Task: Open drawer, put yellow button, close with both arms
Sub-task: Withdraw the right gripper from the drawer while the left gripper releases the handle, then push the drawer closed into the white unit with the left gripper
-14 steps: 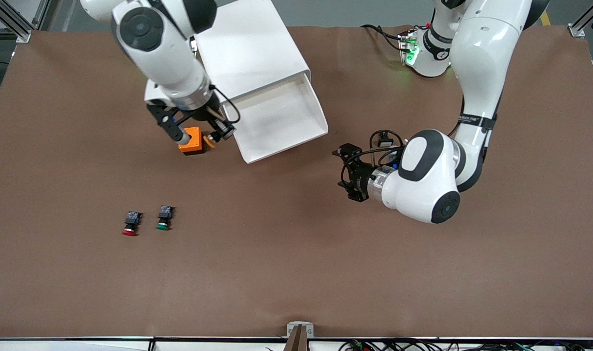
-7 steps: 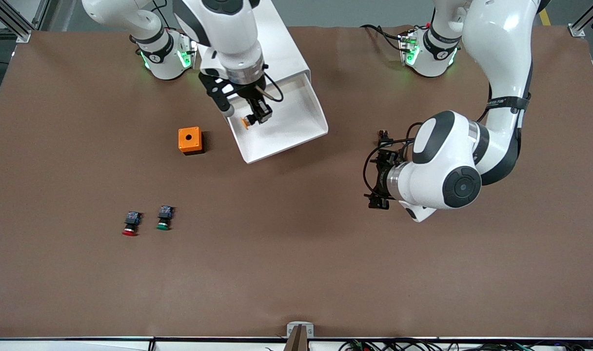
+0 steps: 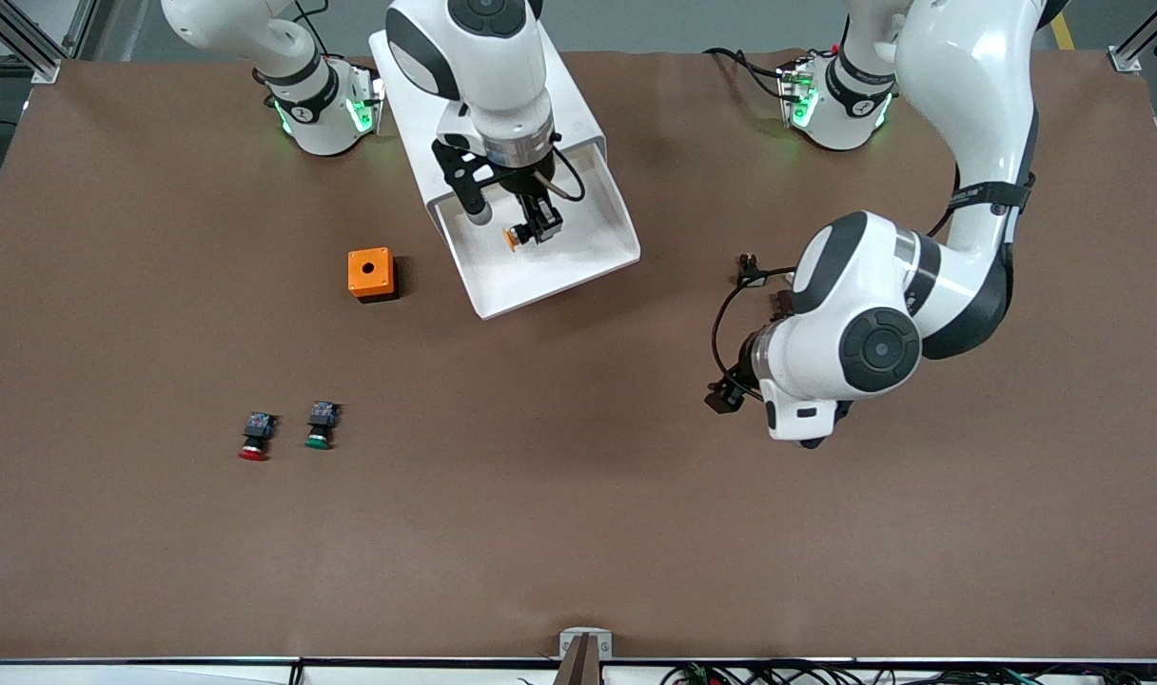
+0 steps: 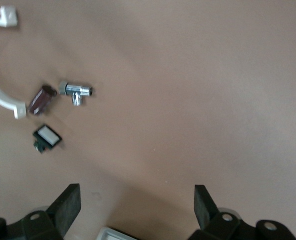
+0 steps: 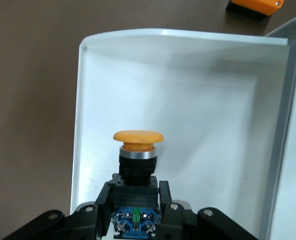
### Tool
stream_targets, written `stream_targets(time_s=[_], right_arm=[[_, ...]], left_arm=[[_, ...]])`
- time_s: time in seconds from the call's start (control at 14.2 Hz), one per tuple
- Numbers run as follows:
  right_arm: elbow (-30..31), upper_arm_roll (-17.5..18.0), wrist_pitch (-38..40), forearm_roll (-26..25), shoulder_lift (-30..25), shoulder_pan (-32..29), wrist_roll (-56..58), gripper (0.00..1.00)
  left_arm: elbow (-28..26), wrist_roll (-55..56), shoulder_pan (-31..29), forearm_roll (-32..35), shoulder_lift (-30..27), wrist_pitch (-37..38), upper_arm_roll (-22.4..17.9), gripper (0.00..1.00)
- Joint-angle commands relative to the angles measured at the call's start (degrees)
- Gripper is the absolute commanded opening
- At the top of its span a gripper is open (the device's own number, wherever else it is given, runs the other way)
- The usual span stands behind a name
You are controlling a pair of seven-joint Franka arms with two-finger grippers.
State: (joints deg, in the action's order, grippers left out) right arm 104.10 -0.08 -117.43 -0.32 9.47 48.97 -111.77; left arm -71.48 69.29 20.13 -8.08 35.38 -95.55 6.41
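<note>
The drawer (image 3: 578, 262) stands pulled out of the white cabinet (image 3: 578, 119), its open tray toward the front camera. My right gripper (image 3: 533, 228) hangs over the tray, shut on the yellow button (image 3: 512, 236). In the right wrist view the fingers grip the button's black-and-blue body, the gripper (image 5: 136, 197) below the yellow cap (image 5: 138, 136), with the white drawer floor (image 5: 202, 100) under it. My left gripper (image 3: 721, 398) is mostly hidden under its own arm, over bare table toward the left arm's end. In the left wrist view it (image 4: 135, 207) is open and empty.
A small orange box (image 3: 370, 274) with a round hole sits beside the drawer. A red-capped button (image 3: 253, 438) and a green-capped button (image 3: 321, 426) lie nearer the front camera. The left wrist view shows a metal fitting (image 4: 76, 92) and small parts on the table.
My right gripper has carried the yellow button from beside the orange box to over the open drawer. My left arm has turned its gripper, staying at about the same height over the table.
</note>
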Motion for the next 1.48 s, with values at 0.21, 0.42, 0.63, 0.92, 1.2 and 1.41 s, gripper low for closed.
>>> stream_targets(time_s=[0.21,0.42,0.63,0.92,1.2,1.41], right_arm=[[-3.63,-0.89,-0.08,-1.26,3.45,0.6,-1.88,1.0],[-5.66,-1.24,2.28,-1.17,3.27,-2.2,11.06,1.0],[-10.3,-1.33,12.19,-0.82,2.92,-9.04,36.72,1.0],[-12.08,-1.42,19.51,-0.73,2.04,-20.72,62.92,1.0],[-12.6,-1.42,24.69,-0.47,0.29,-34.61,89.82,1.0],[-13.57,-1.42,28.91,-0.47,-0.77,-44.02,106.8,1.0]], left_arm=[[-3.31,-3.99,7.29,4.48,-0.22,-5.16,0.1,1.0],[-4.63,-7.06,8.17,4.65,0.04,-7.98,1.85,1.0],[-4.64,-6.02,8.7,3.87,1.1,-9.04,5.1,1.0],[-5.16,-0.05,13.61,3.78,1.01,-8.86,5.81,1.0],[-7.09,4.78,19.14,3.69,0.57,-8.69,6.16,1.0],[-8.32,9.09,20.21,3.69,0.57,-8.69,9.66,1.0]])
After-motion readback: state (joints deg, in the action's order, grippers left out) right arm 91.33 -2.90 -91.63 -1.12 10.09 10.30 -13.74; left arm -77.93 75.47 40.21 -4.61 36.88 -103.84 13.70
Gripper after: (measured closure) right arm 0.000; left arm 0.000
